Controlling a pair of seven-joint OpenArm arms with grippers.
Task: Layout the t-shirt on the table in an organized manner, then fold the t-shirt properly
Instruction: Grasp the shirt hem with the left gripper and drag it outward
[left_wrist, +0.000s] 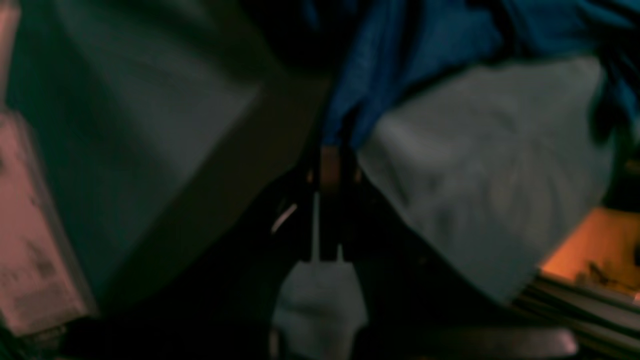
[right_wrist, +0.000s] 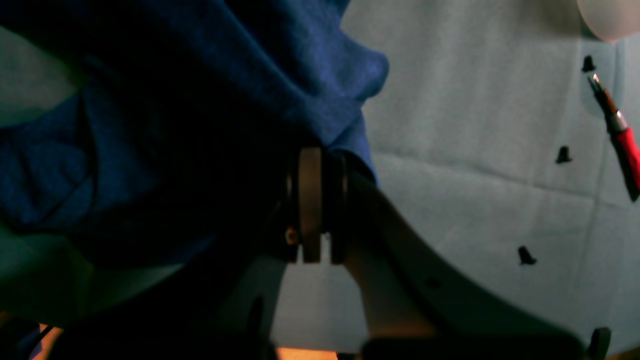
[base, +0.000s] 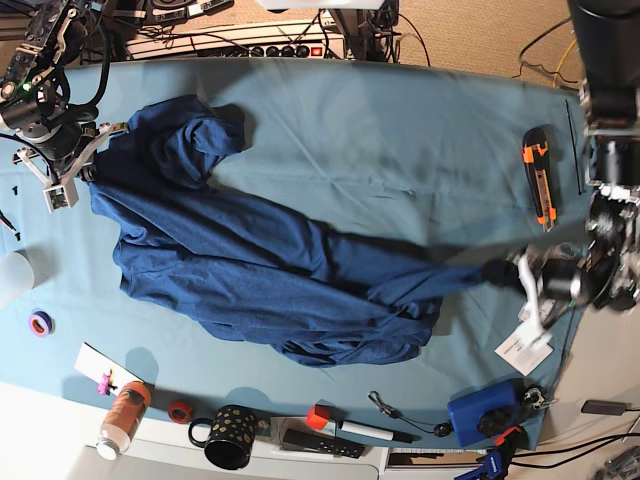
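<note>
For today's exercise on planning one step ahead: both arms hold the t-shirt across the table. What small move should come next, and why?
Probably draw the two arms a little further apart, keeping the cloth low. The left gripper and right gripper each have their jaws shut on an end of the t-shirt, yet its middle lies bunched in folds on the table. More tension should flatten it.
</note>
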